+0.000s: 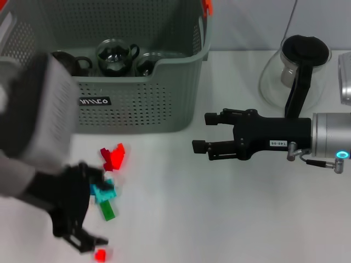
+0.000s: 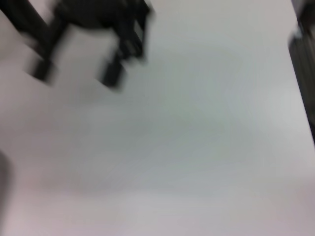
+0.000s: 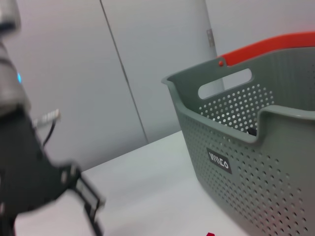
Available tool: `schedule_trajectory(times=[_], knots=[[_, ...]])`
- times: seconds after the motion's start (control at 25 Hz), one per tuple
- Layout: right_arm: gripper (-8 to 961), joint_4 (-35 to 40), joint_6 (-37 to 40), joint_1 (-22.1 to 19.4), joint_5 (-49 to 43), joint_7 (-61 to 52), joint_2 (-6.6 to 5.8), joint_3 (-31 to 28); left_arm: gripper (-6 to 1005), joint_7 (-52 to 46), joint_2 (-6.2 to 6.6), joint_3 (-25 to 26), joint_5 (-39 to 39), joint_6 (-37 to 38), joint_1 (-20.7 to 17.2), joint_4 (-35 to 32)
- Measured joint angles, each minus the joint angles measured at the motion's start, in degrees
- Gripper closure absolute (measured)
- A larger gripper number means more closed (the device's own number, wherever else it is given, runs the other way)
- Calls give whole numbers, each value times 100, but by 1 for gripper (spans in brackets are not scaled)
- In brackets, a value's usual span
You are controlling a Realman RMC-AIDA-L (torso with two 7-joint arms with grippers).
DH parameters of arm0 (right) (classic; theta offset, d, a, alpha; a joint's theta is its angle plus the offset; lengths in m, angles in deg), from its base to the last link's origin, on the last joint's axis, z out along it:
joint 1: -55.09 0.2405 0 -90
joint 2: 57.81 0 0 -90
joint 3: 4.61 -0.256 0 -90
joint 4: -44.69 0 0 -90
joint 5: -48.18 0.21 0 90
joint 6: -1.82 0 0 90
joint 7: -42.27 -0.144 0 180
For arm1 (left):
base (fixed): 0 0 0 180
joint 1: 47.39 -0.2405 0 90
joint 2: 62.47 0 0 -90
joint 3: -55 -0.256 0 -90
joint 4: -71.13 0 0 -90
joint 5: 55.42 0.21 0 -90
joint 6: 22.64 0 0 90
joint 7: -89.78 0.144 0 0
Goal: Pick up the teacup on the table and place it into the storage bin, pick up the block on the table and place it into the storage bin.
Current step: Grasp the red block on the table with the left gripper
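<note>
The storage bin (image 1: 137, 104) stands at the far left of the white table (image 1: 219, 219), its black label (image 1: 94, 101) facing me and an orange handle clip (image 1: 207, 5) on its far corner. Inside it, against the near wall, sit a dark vessel and two glass teacups (image 1: 115, 57) side by side. On the table in front of the bin, apart from it, lies a small scatter of blocks: a red block (image 1: 114, 157) nearest the bin, a cyan block (image 1: 103, 192) and a green block (image 1: 108, 210) touching each other below it, and a lone red block (image 1: 100, 254) at the near edge. My left gripper (image 1: 88, 239) hangs just beside that scatter, over the near-left of the table; it is blurred, but its fingers are wide open and hold nothing. My right gripper (image 1: 202, 132) hovers above the table to the right of the bin, pointing toward it, its two fingers parted and empty. Behind my right arm, at the far right, stands a glass pot (image 1: 290, 71) with a black handle.
</note>
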Motion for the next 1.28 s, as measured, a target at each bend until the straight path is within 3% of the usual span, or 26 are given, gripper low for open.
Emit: schedule_trajectory(times=[0.12, 0.52, 0.76, 1.2, 1.28], knots=[[38, -1, -12, 2, 4, -14, 7, -6, 65, -179, -8, -614, 518, -125, -1, 218], [38, -7, -50, 9, 5, -33, 30, -83, 76, -892, -20, -1739, 1294, -585, 99, 725], [38, -7, -51, 11, 7, -33, 30, -93, 110, -1015, -21, -2047, 1358, -850, 167, 1085], [38, -9, -58, 27, 7, -24, 30, -148, 171, -1029, -21, -2144, 1369, -1050, 212, 1342], [38, -9, -59, 27, 7, -19, 27, -149, 261, -1032, -21, -2158, 1371, -1103, 207, 1372]])
